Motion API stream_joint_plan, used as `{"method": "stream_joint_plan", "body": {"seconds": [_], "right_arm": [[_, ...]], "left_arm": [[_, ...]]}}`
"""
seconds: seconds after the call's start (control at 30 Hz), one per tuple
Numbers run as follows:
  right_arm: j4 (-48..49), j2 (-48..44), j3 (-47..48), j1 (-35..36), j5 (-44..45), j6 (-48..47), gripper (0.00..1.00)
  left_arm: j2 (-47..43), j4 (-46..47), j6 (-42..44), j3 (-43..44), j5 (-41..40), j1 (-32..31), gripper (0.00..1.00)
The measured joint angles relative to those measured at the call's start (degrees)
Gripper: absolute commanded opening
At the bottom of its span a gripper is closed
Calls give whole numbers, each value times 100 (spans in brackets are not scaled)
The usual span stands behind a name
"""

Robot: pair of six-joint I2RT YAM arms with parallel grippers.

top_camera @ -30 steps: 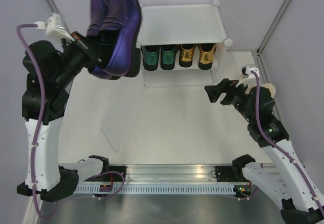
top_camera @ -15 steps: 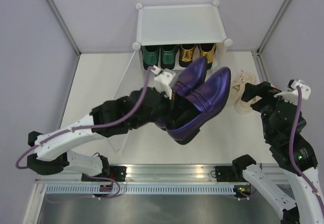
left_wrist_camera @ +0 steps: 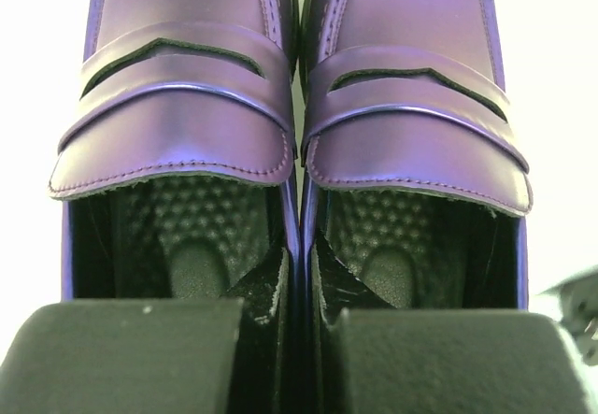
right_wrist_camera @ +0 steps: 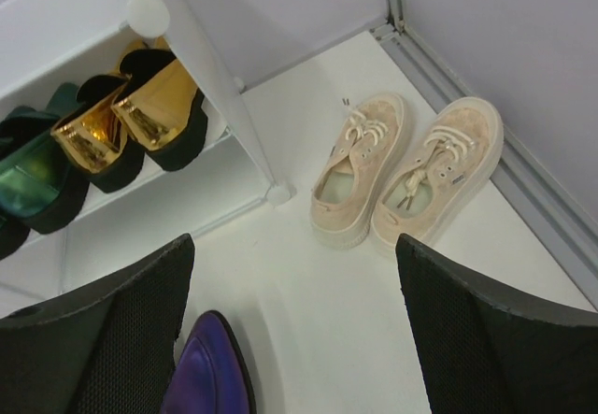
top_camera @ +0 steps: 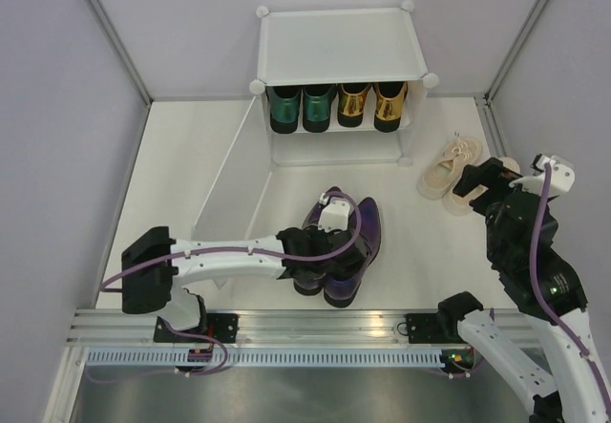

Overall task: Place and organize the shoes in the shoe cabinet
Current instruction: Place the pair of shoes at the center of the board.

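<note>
**Purple pair clamped by L gripper, in front of cabinet**

Frosted door panel hangs open at far left, swung out from the cabinet's left front corner over the table. L arm lies low and stretched across the near part of the table. The left gripper is clenched on the purple shoes. In the wrist cam one black finger sits inside each shoe opening, and the two inner walls are squeezed together btwn them. The pair is side by side, toes pointing away from the wrist and roughly toward the cabinet. It sits low at table level, near the front edge and well apart from the cabinet. Can't tell if the soles touch down.

White cabinet stands at the back centre. On its shelf, heels facing out, are the green loafers on the left and the gold loafers just beside them on the right.

Beige sneakers lie on the table outside the cabinet, near its right front corner, the pair close together.

The right gripper is released, jaws wide and holding nothing. It hovers above the table, and the sneakers show in the gap of its cam view.
</note>
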Motion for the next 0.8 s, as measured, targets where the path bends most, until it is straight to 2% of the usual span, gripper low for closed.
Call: {"method": "stream_joint_plan", "body": {"seconds": [0.07,0.1,0.13,0.17,0.27,0.37,0.4,0.53,0.6,0.73,0.8], "right_arm": [[31,70,-138,0,-175,-15,91],[63,109,-210,0,-310,-24,91],[105,142,-286,0,-437,-42,92],[118,173,-328,0,-518,-57,92],[190,251,-446,0,-767,-85,91],[243,286,-514,2,-931,-103,91],[254,286,-525,2,-973,-107,92],[258,264,-529,2,-1043,-136,92],[245,234,-529,2,-1075,-160,92],[212,136,-529,2,-1316,-212,90],[179,109,-533,2,-1539,-227,85]], "left_arm": [[269,188,-251,48,-83,-13,3],[352,240,-337,66,-109,-15,17],[435,306,-404,83,-157,-26,24],[503,356,-448,111,-203,-28,29],[557,557,-494,304,-435,-24,34],[581,859,-483,656,-544,-26,47],[608,975,-476,798,-557,-26,57],[756,1237,-374,1126,-592,-26,71],[761,1239,-286,1141,-634,-20,76],[407,1213,57,935,-660,107,79],[-11,1163,365,796,-669,234,80]]}}
